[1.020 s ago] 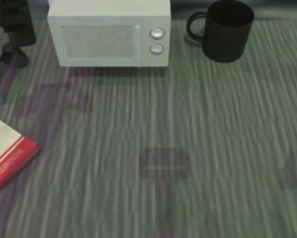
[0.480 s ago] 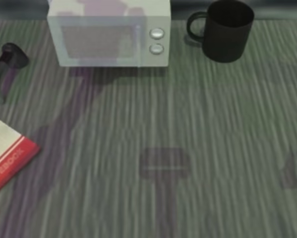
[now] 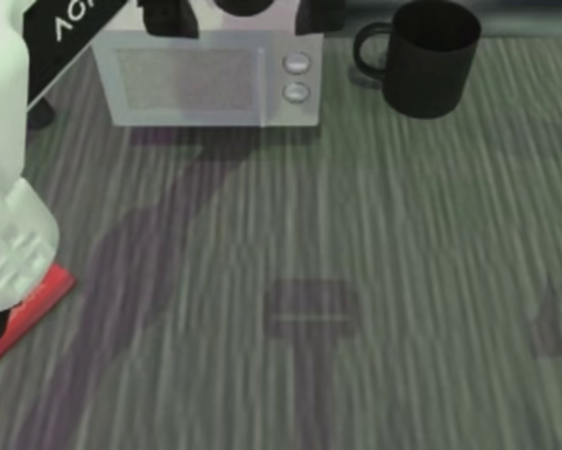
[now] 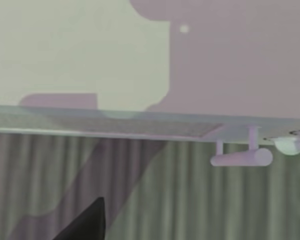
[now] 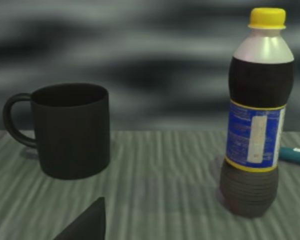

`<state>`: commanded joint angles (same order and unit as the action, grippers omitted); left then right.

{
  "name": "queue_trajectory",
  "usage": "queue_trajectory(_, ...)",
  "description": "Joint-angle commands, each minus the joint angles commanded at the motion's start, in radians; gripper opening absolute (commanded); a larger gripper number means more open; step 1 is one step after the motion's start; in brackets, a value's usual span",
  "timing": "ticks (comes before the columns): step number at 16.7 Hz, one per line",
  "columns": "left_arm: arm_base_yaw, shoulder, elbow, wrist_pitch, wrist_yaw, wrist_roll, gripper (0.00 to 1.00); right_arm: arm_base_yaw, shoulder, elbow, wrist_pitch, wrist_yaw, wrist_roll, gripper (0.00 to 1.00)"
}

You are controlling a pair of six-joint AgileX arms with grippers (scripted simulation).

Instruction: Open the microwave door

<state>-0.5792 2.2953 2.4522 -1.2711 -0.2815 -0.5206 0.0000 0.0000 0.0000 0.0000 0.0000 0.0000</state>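
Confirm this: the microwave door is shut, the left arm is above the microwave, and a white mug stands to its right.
Wrong on one point: the mug is black, not white, as the top view shows. The microwave door is shut, and the left arm reaches over the microwave.

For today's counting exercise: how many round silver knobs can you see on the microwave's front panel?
2. On the microwave, right of the microwave door: an upper knob and, directly beneath it, a lower knob. Neither is hidden.
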Motion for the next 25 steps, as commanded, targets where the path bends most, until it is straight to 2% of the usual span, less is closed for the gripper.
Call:
queue_trajectory(6,0.005,0.005,-0.002,0.004,0.002,0.001,1.0,0.0,0.0,0.0,0.0,0.0,0.0,1.0)
queue_trajectory(14,0.043,0.094,-0.108,0.213,0.021,0.041,1.0,0.0,0.0,0.0,0.0,0.0,0.0,1.0)
queue_trajectory(18,0.046,0.099,-0.114,0.223,0.022,0.043,1.0,0.0,0.0,0.0,0.0,0.0,0.0,1.0)
queue_trajectory(25,0.046,0.099,-0.114,0.223,0.022,0.043,0.47,0.0,0.0,0.0,0.0,0.0,0.0,1.0)
